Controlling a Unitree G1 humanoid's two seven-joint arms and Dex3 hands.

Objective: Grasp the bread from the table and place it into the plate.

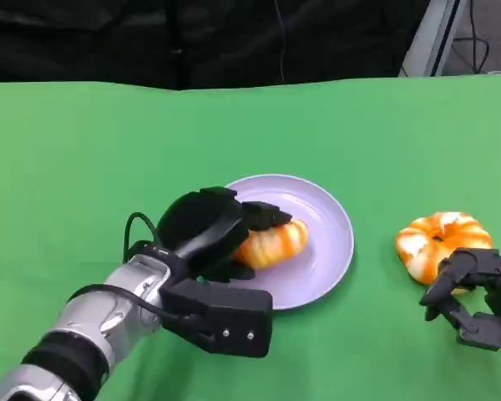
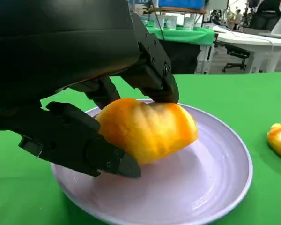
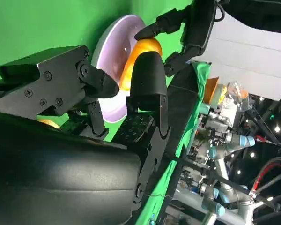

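Left hand [image 1: 213,230] comes first: its black fingers clasp the glossy orange-striped bread roll [image 1: 271,242], which sits low over the round lilac plate [image 1: 330,251], apparently ready for release. Further right, a ring-shaped orange-and-white bun [image 1: 438,238] lies on the green table [image 1: 83,150], and 1 more hand, the right hand [image 1: 476,305], rests beside it, fingers curled, holding nothing.

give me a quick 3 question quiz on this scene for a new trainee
1. True or false: the left hand grips a bread over the plate.
2. Where does the ring-shaped bread lie? A) on the plate B) on the green table, beside the right hand C) in the left hand
3. Fill in: the plate's colour is ____.

Key: 1 true. 2 B. 3 pale purple.
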